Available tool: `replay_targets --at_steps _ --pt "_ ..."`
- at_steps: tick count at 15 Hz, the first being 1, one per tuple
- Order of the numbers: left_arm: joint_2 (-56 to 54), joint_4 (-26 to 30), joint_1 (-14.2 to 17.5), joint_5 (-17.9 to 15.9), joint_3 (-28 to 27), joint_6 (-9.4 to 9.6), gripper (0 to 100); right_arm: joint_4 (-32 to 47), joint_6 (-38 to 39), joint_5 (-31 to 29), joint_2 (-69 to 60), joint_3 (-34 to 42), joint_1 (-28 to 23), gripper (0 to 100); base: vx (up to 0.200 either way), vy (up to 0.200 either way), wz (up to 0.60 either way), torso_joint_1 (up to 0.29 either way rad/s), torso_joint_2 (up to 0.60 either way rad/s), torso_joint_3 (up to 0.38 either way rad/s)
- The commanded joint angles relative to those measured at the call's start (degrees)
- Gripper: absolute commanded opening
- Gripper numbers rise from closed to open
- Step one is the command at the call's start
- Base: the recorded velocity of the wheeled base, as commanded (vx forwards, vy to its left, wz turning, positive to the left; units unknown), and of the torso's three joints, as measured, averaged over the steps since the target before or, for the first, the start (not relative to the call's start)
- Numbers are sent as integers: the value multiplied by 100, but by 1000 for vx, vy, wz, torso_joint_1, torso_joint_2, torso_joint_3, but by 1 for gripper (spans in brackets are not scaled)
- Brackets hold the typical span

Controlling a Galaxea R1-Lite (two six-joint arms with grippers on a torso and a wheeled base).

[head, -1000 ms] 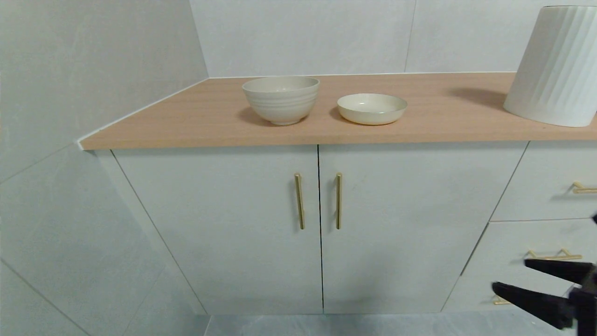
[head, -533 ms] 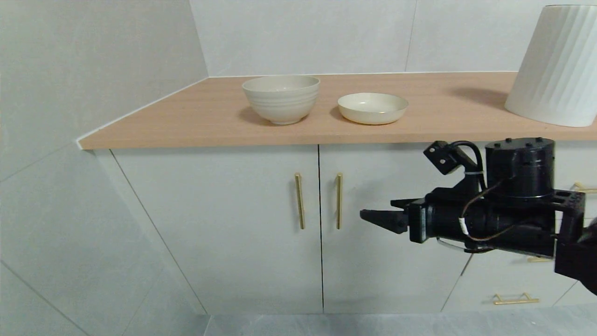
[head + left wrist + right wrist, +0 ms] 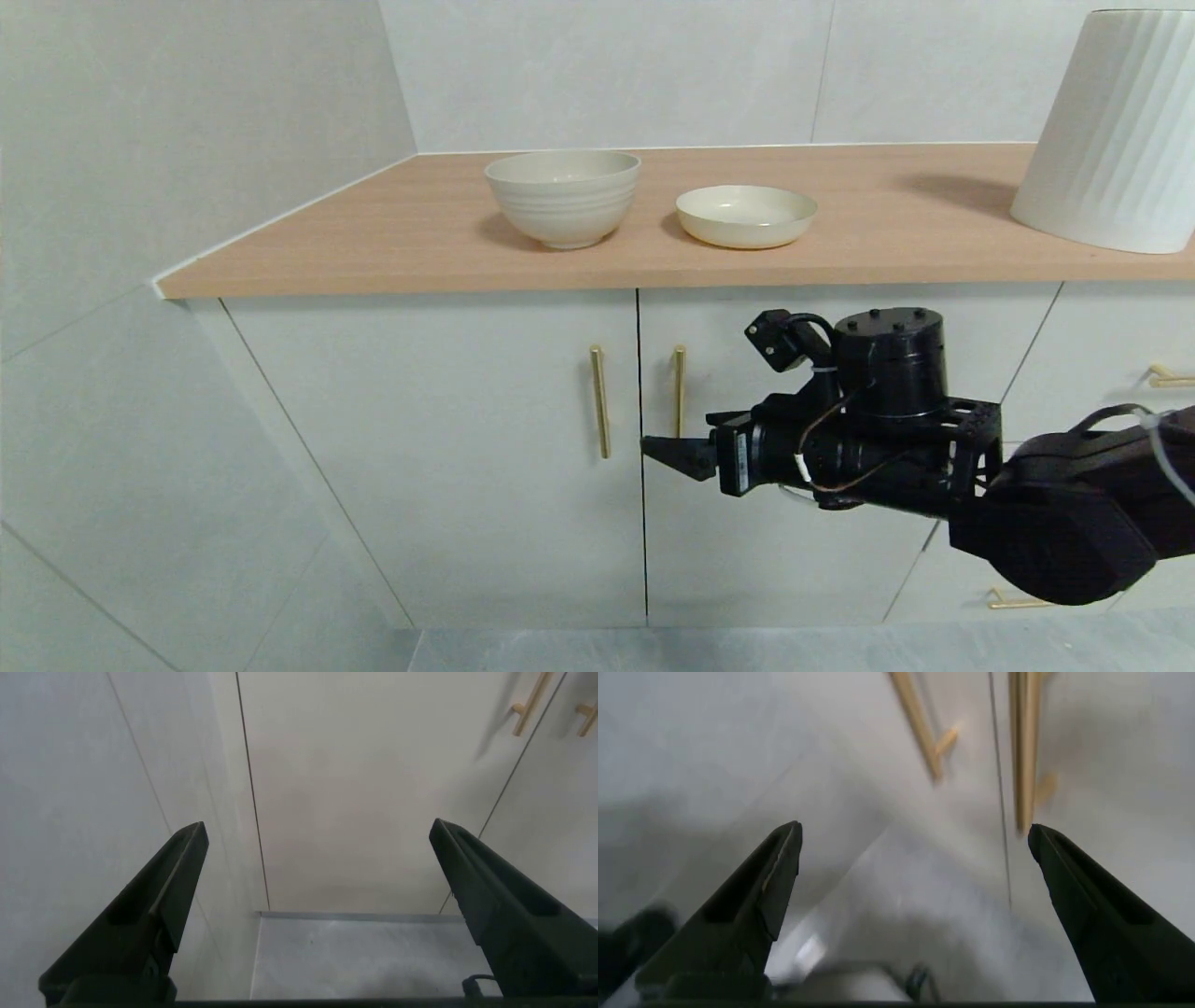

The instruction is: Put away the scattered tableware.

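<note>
In the head view, we see nothing put away yet: the bowl [image 3: 563, 198] and the shallow dish [image 3: 745, 216] sit on the counter [image 3: 392, 252], above shut cabinet doors [image 3: 448, 467]. Our right end effector [image 3: 667, 455] hovers just beside the right door's handle [image 3: 679, 401], well below both dishes. In the right wrist view, its fingers stand wide apart. In the left wrist view, our left end effector [image 3: 318, 829] is likewise spread, low by the floor.

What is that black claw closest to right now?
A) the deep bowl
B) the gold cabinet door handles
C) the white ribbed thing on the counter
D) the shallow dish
B: the right gripper hangs in front of the shut cabinet doors, beside the gold handles, well below the bowl and dish on the countertop.
</note>
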Motion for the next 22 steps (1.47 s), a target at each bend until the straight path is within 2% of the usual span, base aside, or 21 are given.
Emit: replay_targets --at_steps 1,4,9,13,16,22 --pt "2 -2 2 2 0 -3 100 -337 52 -258 580 -95 70 100 0 0 0 0 0 0" --pt "2 -2 2 10 0 -3 100 -452 96 -294 694 -236 62 100 0 0 0 0 0 0" --pt "2 -2 2 2 0 -3 100 -469 624 -294 817 -464 35 100 0 0 0 0 0 0" --pt "2 -2 2 2 0 -3 100 -1076 817 -311 1072 -508 26 100 0 0 0 0 0 0" --pt "2 -2 2 2 0 -3 100 -1190 852 -294 1160 -517 18 100 0 0 0 0 0 0" --pt "2 -2 2 2 0 -3 100 -1506 1432 -91 1116 -508 88 100 0 0 0 0 0 0"
